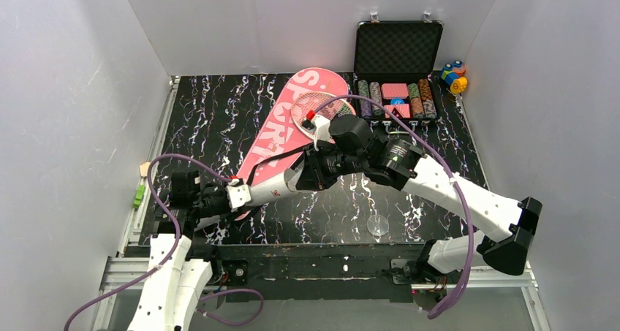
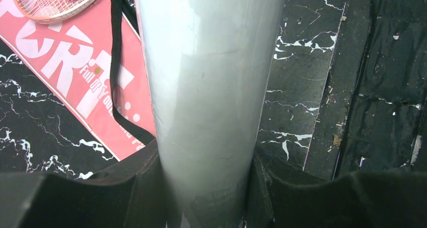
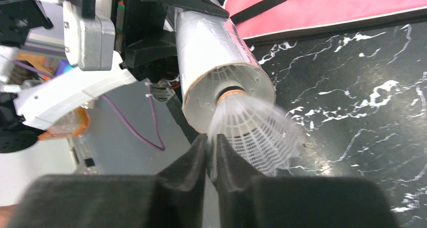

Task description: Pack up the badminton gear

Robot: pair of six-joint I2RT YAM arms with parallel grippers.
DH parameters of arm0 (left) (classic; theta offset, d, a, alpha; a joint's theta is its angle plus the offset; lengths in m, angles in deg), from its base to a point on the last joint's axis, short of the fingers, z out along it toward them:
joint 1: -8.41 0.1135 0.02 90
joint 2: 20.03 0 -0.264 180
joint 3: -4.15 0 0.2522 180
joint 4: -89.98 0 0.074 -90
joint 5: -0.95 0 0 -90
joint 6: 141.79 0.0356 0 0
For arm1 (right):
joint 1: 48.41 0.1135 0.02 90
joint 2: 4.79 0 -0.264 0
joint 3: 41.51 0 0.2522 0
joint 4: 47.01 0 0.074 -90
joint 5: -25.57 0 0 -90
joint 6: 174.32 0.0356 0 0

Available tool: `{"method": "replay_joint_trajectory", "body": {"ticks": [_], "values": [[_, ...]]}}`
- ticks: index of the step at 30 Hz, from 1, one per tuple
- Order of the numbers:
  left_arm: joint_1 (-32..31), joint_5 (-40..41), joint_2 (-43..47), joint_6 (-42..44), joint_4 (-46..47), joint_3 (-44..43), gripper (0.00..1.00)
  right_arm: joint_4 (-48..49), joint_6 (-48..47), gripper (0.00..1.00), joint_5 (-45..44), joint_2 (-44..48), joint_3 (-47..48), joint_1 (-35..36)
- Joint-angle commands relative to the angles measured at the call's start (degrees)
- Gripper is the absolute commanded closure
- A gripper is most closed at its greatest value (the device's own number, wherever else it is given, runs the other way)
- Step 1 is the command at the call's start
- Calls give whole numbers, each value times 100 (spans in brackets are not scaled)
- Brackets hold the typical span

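Note:
My left gripper [image 1: 228,194] is shut on the white tube [image 1: 274,183] and holds it tilted above the table; its jaws clamp both sides of the tube [image 2: 206,87] in the left wrist view [image 2: 206,162]. My right gripper [image 1: 316,170] is shut on the skirt edge of a white shuttlecock [image 3: 257,130] in the right wrist view [image 3: 209,147]. The shuttlecock's cork end sits in the tube's open mouth [image 3: 221,84], and another shuttlecock shows inside. The pink "SPORT" bag [image 1: 289,119] lies behind, with a red-framed racket head [image 1: 322,104] on it. A second racket is not visible.
The open black case of poker chips [image 1: 398,75] stands at the back right, with small coloured toy blocks [image 1: 454,75] beside it. A clear round lid [image 1: 378,226] lies near the table's front edge. The bag's black strap [image 2: 117,62] trails under the tube.

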State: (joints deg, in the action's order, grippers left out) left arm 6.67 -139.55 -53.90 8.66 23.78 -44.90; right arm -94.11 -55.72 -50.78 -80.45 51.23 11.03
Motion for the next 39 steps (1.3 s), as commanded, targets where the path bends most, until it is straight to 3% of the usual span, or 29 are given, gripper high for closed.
{"method": "replay_joint_trajectory", "body": {"ticks": [1, 4, 12, 18, 25, 39], "values": [[-3, -342, -19, -107, -161, 87, 94, 555, 39, 74, 250, -63, 148, 33], [-4, -318, 6, -127, -159, 72, 94, 817, 145, 65, 310, -63, 102, 33], [-3, -311, 11, -136, -174, 77, 94, 991, 334, 60, 66, 386, -167, -44], [-10, -381, 3, -206, -174, 8, 94, 1116, 674, 55, -359, 1181, -980, -606], [-8, -438, -23, -322, -117, -63, 94, 1181, 865, 38, -181, 924, -1334, -741], [-3, -452, -19, -392, -108, -142, 94, 1870, 1240, 35, 233, 482, -1596, -741]]}}
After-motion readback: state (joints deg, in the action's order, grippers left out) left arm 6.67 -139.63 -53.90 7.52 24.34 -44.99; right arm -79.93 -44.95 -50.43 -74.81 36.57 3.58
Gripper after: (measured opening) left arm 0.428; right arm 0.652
